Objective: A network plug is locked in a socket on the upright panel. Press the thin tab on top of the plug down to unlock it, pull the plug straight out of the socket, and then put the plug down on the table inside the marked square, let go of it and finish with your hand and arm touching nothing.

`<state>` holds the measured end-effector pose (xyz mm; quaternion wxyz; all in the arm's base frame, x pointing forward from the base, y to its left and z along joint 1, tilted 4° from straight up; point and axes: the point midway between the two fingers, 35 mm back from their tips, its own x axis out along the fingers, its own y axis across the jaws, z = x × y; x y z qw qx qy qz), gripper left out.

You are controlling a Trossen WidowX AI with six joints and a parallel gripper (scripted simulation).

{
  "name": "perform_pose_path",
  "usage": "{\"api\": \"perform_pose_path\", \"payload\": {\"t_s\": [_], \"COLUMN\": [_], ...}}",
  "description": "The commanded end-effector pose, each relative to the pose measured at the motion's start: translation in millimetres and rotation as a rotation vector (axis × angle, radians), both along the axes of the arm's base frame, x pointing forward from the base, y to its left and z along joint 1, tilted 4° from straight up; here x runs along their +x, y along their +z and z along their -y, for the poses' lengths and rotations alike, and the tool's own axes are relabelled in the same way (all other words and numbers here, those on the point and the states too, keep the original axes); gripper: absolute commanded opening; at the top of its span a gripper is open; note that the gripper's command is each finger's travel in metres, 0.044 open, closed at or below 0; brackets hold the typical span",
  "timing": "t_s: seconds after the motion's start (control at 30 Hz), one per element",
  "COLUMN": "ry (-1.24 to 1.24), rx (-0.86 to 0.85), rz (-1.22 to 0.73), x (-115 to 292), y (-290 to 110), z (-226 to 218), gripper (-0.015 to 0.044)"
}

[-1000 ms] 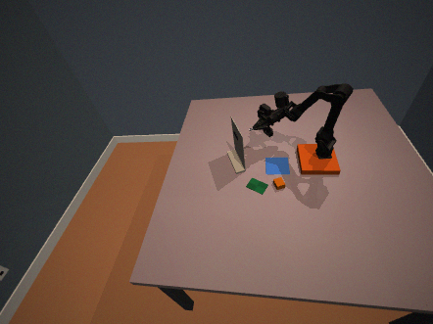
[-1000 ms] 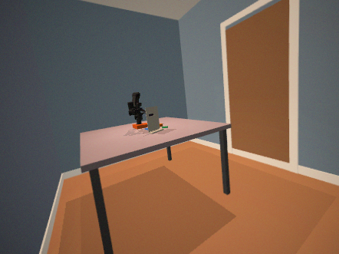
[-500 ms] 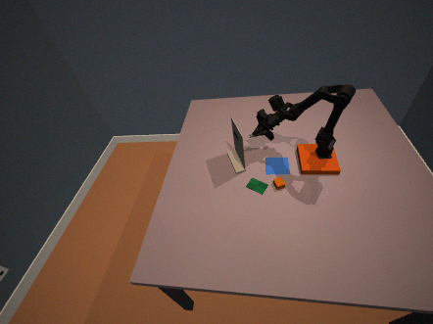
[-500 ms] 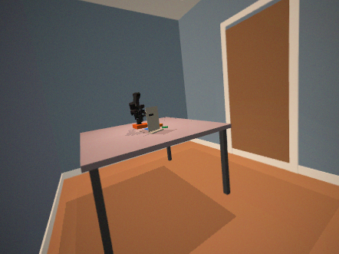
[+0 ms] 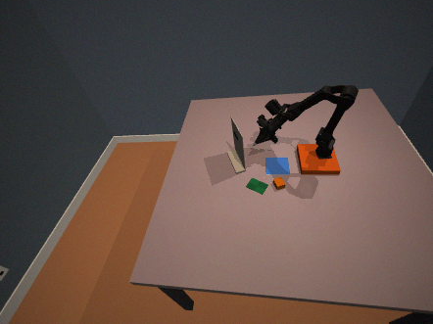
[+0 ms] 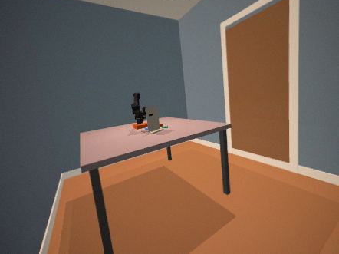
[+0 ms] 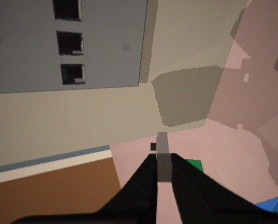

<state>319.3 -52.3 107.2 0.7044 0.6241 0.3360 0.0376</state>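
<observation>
My gripper (image 5: 258, 142) (image 7: 162, 160) is shut on the plug (image 7: 162, 142), a small grey piece sticking out past the fingertips. The plug is out of the socket, in the air on the arm's side of the upright panel (image 5: 238, 146) (image 6: 153, 121) (image 7: 65, 120). The grey socket plate (image 7: 107, 45) on the panel shows three dark, empty openings in the wrist view. A gap separates the fingertips from the panel. The blue marked square (image 5: 277, 165) (image 7: 271, 206) lies flat on the table between the panel and the arm's base.
A green flat patch (image 5: 257, 186) (image 7: 196, 164) and a small orange block (image 5: 279, 183) lie on the near side of the blue square in the top view. The arm stands on an orange base (image 5: 318, 166). The panel has a pale foot (image 5: 235, 162).
</observation>
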Motion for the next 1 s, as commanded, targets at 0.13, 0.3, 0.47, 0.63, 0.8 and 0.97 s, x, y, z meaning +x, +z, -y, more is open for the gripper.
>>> {"api": "perform_pose_path", "payload": {"t_s": [0.13, 0.3, 0.47, 0.63, 0.8, 0.97], "ry": [0.063, 0.116, 0.178, 0.248, 0.328, 0.413], "rx": [-0.083, -0.130, -0.176, -0.221, -0.264, -0.302], "rz": [-0.077, -0.134, -0.192, -0.249, -0.304, -0.356], "x": [-11, -22, -35, -50, -66, -84], "y": [-10, -17, -24, -29, -33, -35], "z": [-12, -21, -31, -40, -48, -56], "gripper": [0.0000, 0.0000, 0.0000, 0.0000, 0.0000, 0.0000]}}
